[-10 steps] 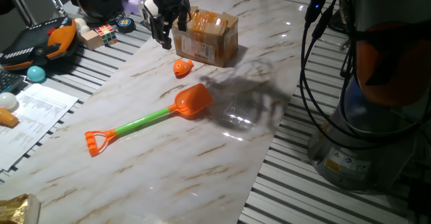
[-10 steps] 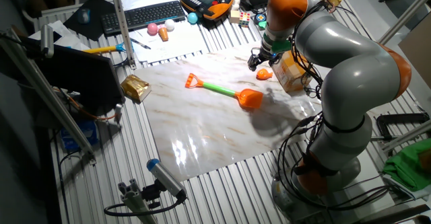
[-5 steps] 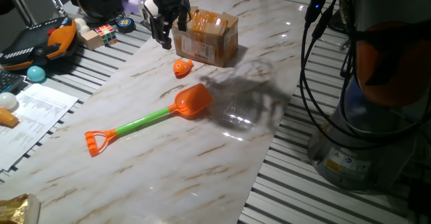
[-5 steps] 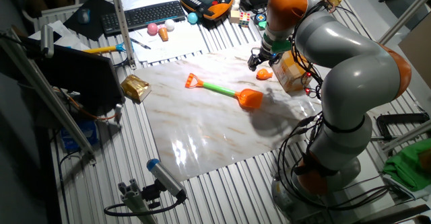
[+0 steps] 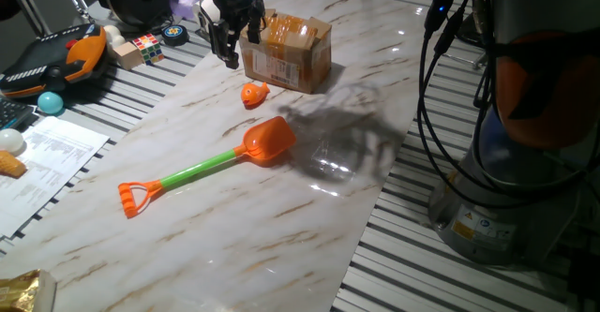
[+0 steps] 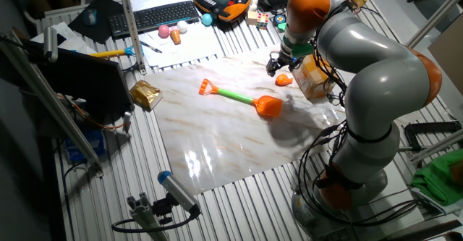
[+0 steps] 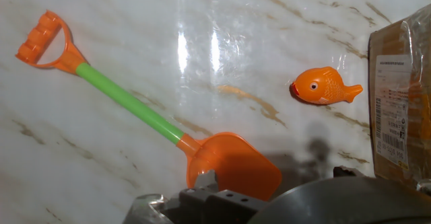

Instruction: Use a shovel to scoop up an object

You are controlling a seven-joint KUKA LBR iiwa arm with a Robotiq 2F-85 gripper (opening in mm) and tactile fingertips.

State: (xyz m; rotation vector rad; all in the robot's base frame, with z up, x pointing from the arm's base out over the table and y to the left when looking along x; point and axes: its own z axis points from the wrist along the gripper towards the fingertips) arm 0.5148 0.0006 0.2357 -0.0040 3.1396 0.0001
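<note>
The shovel [image 5: 202, 168] lies flat on the marble board, its orange blade [image 5: 269, 141] toward the box and its orange loop end [image 5: 136, 198] toward the front left. It also shows as the shovel [image 6: 242, 98] and the shovel [image 7: 128, 103]. The object, a small orange fish toy [image 5: 253, 93] [image 6: 283, 79] [image 7: 324, 85], rests between the blade and the box. My gripper [image 5: 226, 52] [image 6: 273, 66] hangs above the board's far edge, left of the box and behind the fish, open and holding nothing. Its fingertips are at the bottom edge of the hand view.
A brown cardboard box [image 5: 289, 50] [image 7: 401, 96] stands right beside the fish. Off the board's left edge lie a Rubik's cube [image 5: 145, 47], a teach pendant [image 5: 56, 59] and papers [image 5: 47, 157]. A gold packet [image 6: 145, 94] sits by the board; the robot base [image 5: 525, 115] stands at the right.
</note>
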